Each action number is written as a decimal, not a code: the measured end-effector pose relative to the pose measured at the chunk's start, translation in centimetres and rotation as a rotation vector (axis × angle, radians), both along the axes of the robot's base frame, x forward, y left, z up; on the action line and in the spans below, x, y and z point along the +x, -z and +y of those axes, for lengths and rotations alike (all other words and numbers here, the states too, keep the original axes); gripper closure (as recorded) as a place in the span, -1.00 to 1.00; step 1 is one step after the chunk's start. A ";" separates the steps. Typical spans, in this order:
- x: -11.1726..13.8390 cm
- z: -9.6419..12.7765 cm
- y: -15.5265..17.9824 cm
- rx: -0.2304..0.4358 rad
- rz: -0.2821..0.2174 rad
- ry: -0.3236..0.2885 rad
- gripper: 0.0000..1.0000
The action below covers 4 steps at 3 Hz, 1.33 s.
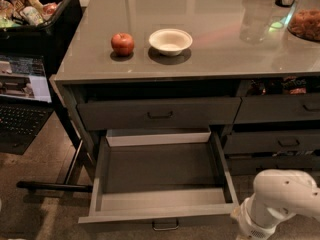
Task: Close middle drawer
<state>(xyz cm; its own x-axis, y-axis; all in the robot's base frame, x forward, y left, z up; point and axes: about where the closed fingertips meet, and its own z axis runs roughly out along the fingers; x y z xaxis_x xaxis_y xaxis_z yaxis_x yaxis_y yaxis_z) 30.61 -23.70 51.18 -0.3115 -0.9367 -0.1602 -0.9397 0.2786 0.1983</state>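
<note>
The middle drawer [161,215] is pulled far out of the grey cabinet, and its lighter grey inner box [162,171] is empty. Its small dark loop handle [165,225] sits at the centre of the front, near the bottom edge of the view. The wide drawer above it [160,113] is shut. My white arm [280,201] stands at the lower right, just beside the open drawer's right front corner. My gripper is at the bottom edge of the view and only partly shows.
On the grey countertop [210,59] lie a red apple [122,43] and a white bowl [170,41]. Narrower shut drawers [280,109] are to the right. A laptop [22,101] and a black bin of snacks [35,9] are at the left.
</note>
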 end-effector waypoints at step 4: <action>5.8 2.8 8.8 0.010 -0.048 -0.005 1.00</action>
